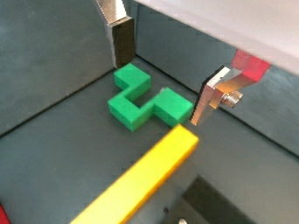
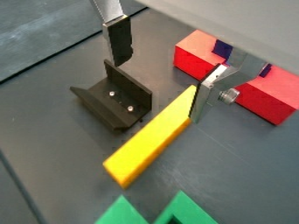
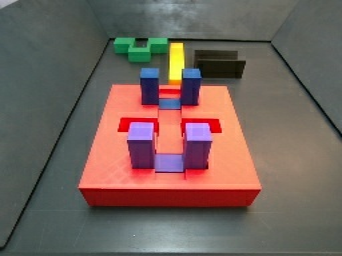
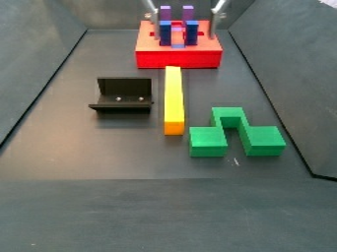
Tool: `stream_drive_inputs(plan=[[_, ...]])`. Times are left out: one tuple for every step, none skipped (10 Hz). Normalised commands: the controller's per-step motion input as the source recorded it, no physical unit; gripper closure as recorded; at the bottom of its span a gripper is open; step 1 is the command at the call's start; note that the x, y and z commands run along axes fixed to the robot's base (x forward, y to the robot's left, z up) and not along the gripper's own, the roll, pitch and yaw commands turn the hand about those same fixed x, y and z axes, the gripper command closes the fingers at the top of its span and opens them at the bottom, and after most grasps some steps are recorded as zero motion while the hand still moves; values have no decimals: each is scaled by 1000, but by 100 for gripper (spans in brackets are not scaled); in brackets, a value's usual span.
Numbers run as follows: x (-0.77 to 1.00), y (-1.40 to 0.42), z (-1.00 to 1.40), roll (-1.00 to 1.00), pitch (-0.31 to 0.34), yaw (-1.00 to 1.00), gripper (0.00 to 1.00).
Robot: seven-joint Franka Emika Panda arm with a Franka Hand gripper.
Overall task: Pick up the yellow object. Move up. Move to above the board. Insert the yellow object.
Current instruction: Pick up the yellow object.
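Note:
The yellow object (image 4: 172, 98) lies flat on the grey floor, one end pointing at the board (image 4: 178, 59). It also shows in a side view (image 3: 175, 60) and in both wrist views (image 1: 140, 184) (image 2: 152, 140). The board (image 3: 160, 165) is a red slab with blue-purple posts; a corner of it shows in a wrist view (image 2: 198, 57). My gripper (image 1: 163, 87) (image 2: 162, 87) hangs open and empty above the floor, over the bar's part away from the board. The fingers are high above the bar without touching it.
A green block (image 4: 237, 136) (image 1: 140, 101) lies on the floor on one side of the bar. The dark fixture (image 4: 122, 96) (image 2: 114, 103) stands on the other side. Grey walls enclose the floor.

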Motion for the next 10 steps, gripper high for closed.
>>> stream_drive_inputs(plan=[[231, 0, -180, -60, -10, -109, 0], [54, 120, -180, -161, -53, -57, 0], [0, 120, -171, -114, -106, -26, 0], [0, 14, -203, -46, -80, 0, 0], [0, 0, -240, 0, -51, 0, 0], [0, 14, -209, 0, -51, 0, 0], [-43, 0, -194, -7, -59, -34, 0], [-320, 143, -163, -54, -66, -157, 0], [-320, 100, -183, -40, -67, -146, 0], [-514, 180, -249, -29, -41, -206, 0]])
